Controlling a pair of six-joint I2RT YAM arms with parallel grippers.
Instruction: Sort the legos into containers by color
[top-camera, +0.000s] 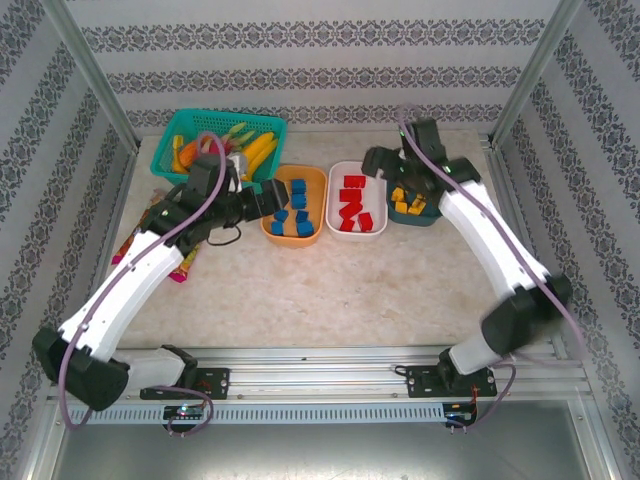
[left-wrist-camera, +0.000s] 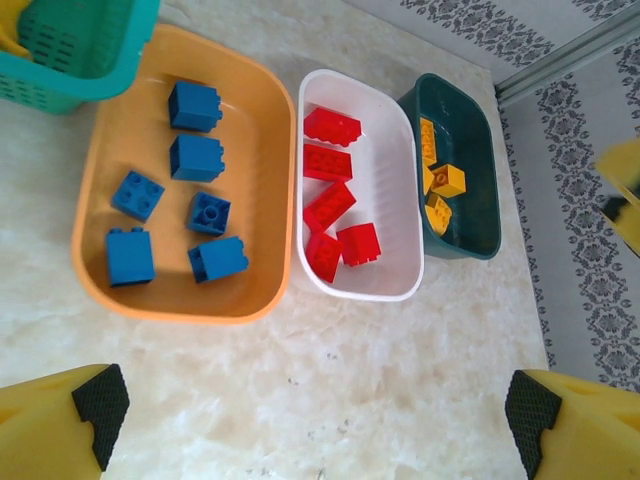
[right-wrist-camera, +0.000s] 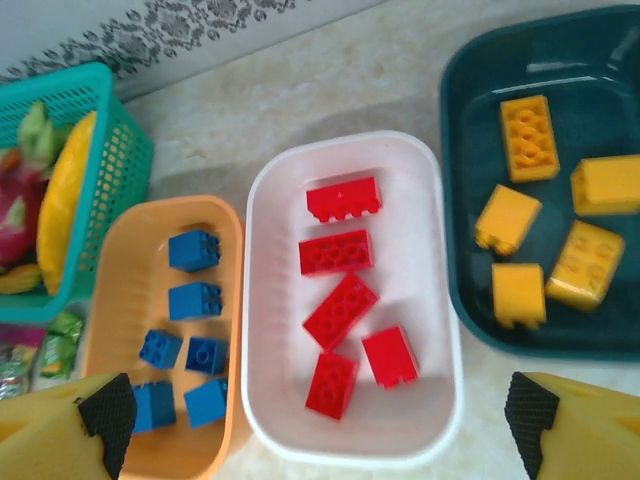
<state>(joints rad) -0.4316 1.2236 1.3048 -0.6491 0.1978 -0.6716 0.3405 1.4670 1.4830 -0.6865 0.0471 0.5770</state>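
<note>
At the back-left corner of the marble table (top-camera: 350, 290) stands a teal mesh basket (top-camera: 225, 135) holding yellow fruit, and from above the left arm crosses the basket's near rim. A colourful snack bag (top-camera: 183, 268) lies by that arm near the table's left edge.

Three trays sit side by side in a row, just to the right of the basket. The orange tray (left-wrist-camera: 270, 180) holds six blue bricks (left-wrist-camera: 195, 105). The white tray (left-wrist-camera: 400, 200) in the middle holds five red bricks (left-wrist-camera: 328, 205). The dark teal tray (right-wrist-camera: 590, 90) holds five yellow bricks (right-wrist-camera: 528, 138).

From above, the right arm's wrist hides part of the dark teal tray. The left gripper (left-wrist-camera: 315, 415) hangs beside the orange tray, fingers spread wide with nothing between them. The right gripper (right-wrist-camera: 318, 425) is above the trays, jaws likewise wide apart and empty. No brick lies loose on the table.
</note>
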